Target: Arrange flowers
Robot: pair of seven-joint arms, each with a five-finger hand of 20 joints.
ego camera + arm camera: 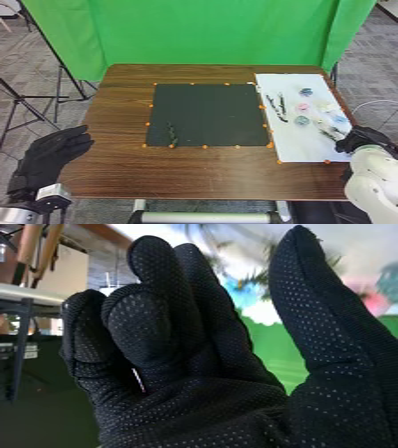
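Note:
My right hand (360, 139) is over the right edge of the white sheet (298, 142) in the head view, beside some greenery (332, 134). Pink (302, 107), blue (306, 92) and pale (330, 107) blooms lie on that sheet, with dark stems (277, 106) to their left. One green sprig (172, 135) rests on the black mat (209, 112) near its lower left corner. Seen from the wrist, my right hand (191, 409) is open with nothing held, blurred white flowers (261, 313) beyond the thumb gap. My left hand (51, 152), nearly closed, is left of the table.
Orange dots mark the borders of the mat and sheet on the brown table (213, 175). A green backdrop (213, 35) stands behind the table's far edge, and tripod legs (44, 97) stand on the floor to the left.

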